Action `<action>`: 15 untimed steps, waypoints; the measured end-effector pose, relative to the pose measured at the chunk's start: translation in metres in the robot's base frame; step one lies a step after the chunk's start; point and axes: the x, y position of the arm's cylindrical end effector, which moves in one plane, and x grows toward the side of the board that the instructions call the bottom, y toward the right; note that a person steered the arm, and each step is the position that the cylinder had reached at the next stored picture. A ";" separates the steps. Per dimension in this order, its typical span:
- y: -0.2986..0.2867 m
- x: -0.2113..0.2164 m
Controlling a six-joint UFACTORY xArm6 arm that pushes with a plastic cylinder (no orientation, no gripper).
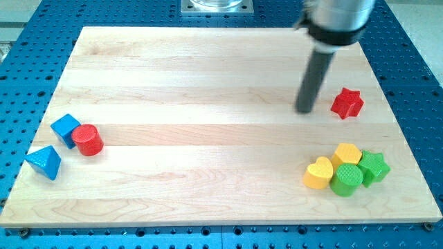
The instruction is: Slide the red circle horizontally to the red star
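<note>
The red circle (88, 139) sits on the wooden board near the view's left edge, touching a blue cube (66, 128). The red star (347, 103) lies far across the board at the view's right, a little higher. My tip (305, 110) rests on the board just left of the red star, with a small gap between them, and far to the right of the red circle.
A blue triangular block (44, 162) lies below-left of the red circle. A yellow heart, a yellow hexagon, a green circle (346, 180) and a green star (374, 167) cluster at the view's bottom right. The wooden board (208, 83) lies on a blue perforated table.
</note>
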 end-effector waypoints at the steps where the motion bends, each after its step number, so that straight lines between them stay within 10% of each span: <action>1: -0.138 0.056; 3: -0.322 0.078; 6: -0.266 -0.014; 11: -0.394 -0.092; 15: -0.143 -0.086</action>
